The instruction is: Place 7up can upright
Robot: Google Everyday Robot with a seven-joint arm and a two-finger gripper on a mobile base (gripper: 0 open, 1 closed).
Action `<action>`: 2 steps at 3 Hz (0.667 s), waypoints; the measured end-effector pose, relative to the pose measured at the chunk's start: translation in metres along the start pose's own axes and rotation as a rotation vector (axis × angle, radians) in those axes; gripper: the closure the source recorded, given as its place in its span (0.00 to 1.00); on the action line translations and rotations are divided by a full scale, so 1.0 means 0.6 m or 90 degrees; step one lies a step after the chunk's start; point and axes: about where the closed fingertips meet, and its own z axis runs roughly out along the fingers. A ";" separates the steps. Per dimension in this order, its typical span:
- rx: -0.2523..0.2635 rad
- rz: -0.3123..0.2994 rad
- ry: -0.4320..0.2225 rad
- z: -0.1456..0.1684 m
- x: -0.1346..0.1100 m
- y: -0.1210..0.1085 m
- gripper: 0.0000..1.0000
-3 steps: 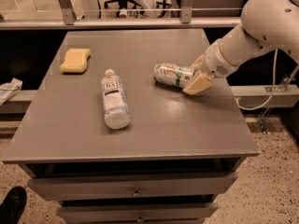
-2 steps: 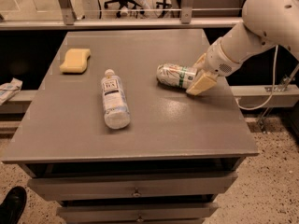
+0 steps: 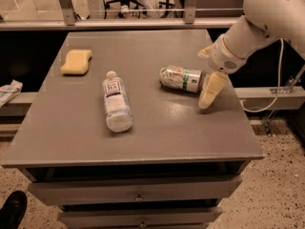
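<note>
The 7up can [image 3: 180, 78] lies on its side on the grey table [image 3: 157, 128], right of the middle, with its length running left to right. It is pale silver with green print. My gripper [image 3: 208, 72] is just right of the can's right end, at table height. It is open and holds nothing. One cream fingertip [image 3: 210, 92] points down at the table in front of the can's end, and the other fingertip [image 3: 205, 52] shows behind it. The white arm [image 3: 267, 18] reaches in from the upper right.
A clear plastic bottle [image 3: 116, 102] with a white cap lies on its side left of the can. A yellow sponge [image 3: 76, 61] sits at the table's back left. Drawers [image 3: 138, 194] are below the front edge. A cable [image 3: 279, 87] hangs at the right.
The gripper has drawn a little to the right, off the can's right end, and its fingers now stand apart from the can. The can still lies on its side.
</note>
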 end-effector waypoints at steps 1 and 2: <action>-0.014 -0.013 0.039 -0.016 -0.026 -0.024 0.00; -0.036 -0.007 0.067 -0.016 -0.084 -0.052 0.00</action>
